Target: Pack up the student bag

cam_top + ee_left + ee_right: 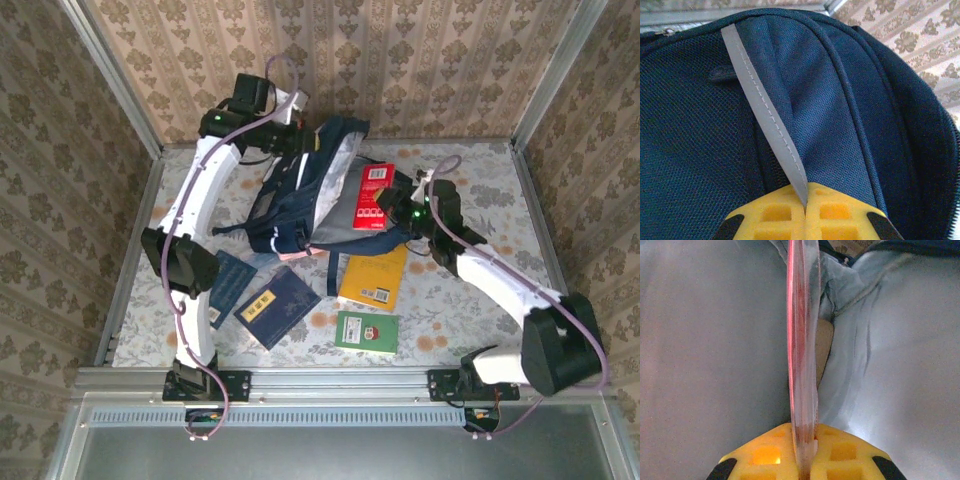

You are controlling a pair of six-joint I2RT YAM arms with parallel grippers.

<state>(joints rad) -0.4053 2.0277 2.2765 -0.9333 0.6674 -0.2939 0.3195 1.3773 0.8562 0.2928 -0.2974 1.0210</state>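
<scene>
Handling a large dark navy fabric backpack (285, 205), slumped just toward twelve o'clock of centre on the table (500, 190), with the mouth gaping toward three o'clock. Expect soft, floppy cloth, probably light while near empty, and likely to sag shut unless held up. Best taken by the rim, a strap or the thin pale grey stripe (765, 115). Pinched fully closed on that stripe with the left claw (805, 200). Clamped tight on a thin red book (802, 340) with the right claw (802, 452), edge-on against the pale grey lining (700, 340) inside the mouth.
</scene>
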